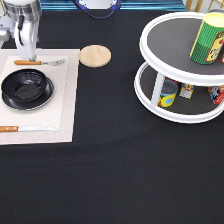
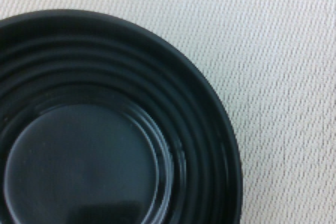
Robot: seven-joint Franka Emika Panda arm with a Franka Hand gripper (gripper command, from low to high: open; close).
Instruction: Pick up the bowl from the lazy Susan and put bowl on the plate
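The bowl [image 1: 26, 89] sits off the lazy Susan [image 1: 146, 46], on the plate. The gripper [image 1: 28, 50] hovers at its twelve o'clock. I cannot tell the jaws' state. Placing looks done.

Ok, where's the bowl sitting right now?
The bowl is at the exterior view's left, on the plate on the placemat, between the fork and the knife, just below the gripper.
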